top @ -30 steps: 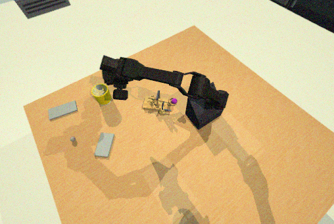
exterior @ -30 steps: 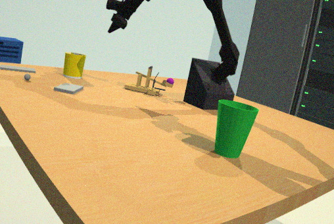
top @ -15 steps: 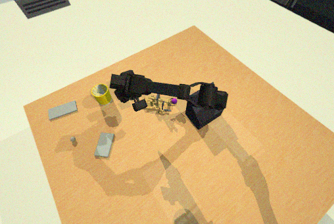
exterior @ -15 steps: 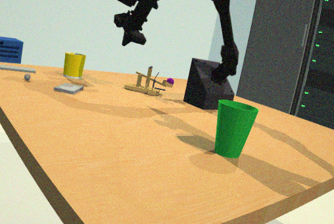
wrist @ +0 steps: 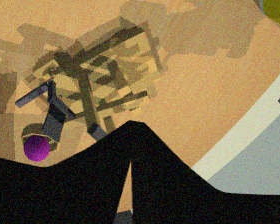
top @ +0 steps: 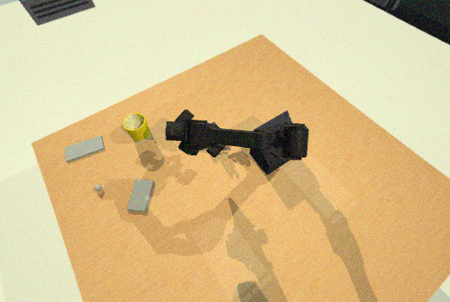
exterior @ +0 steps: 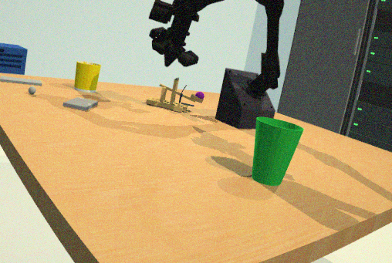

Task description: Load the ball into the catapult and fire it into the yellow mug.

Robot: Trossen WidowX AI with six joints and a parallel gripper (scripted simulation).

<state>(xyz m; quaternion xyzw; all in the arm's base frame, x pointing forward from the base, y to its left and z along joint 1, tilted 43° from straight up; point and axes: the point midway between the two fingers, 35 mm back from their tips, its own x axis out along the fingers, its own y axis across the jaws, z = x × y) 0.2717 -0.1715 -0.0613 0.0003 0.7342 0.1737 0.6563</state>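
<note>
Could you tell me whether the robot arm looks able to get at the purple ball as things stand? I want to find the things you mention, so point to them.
Probably yes: the purple ball (exterior: 199,95) (wrist: 36,148) sits exposed in the catapult's cup (exterior: 197,100), with nothing over it, though the closed jaws would likely need to open first.

The table (top: 354,150) (exterior: 135,169) (wrist: 191,95) looks like fine-grained, matt wood; the catapult (exterior: 166,104) (wrist: 86,95), pale wood; the green cup (exterior: 275,153) near a table corner, smooth plastic.
</note>
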